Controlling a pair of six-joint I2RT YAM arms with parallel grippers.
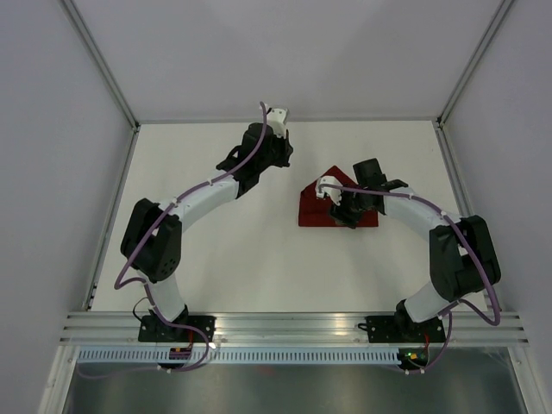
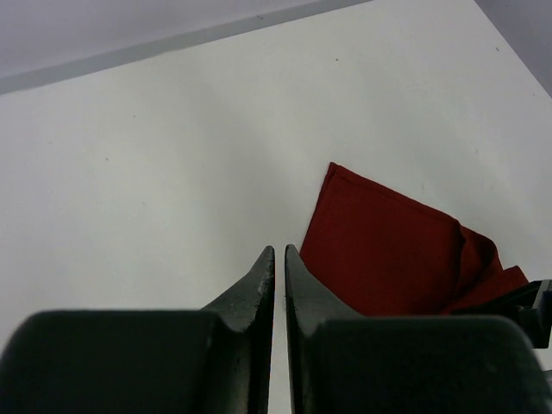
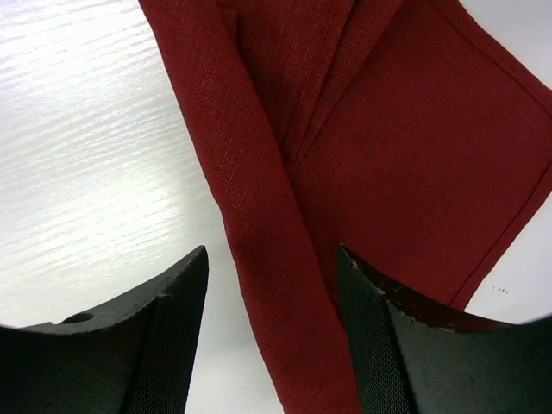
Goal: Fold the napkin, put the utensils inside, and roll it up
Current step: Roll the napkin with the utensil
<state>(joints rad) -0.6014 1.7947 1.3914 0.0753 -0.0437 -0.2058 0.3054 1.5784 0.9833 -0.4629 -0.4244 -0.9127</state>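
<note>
The maroon napkin [image 1: 310,211] lies folded on the white table, right of centre. It also shows in the left wrist view [image 2: 388,250] and the right wrist view [image 3: 431,155]. A raised, rounded fold [image 3: 259,198] runs along one side of it. My right gripper [image 1: 348,214] is open and low over the napkin, its jaws [image 3: 272,248] on either side of that fold without closing on it. My left gripper [image 1: 278,148] is shut and empty [image 2: 279,250], raised above bare table to the left of the napkin. No utensils are in view.
The table [image 1: 216,259] is fenced by a metal frame with grey walls on three sides. A rail runs along the near edge [image 1: 293,326] by the arm bases.
</note>
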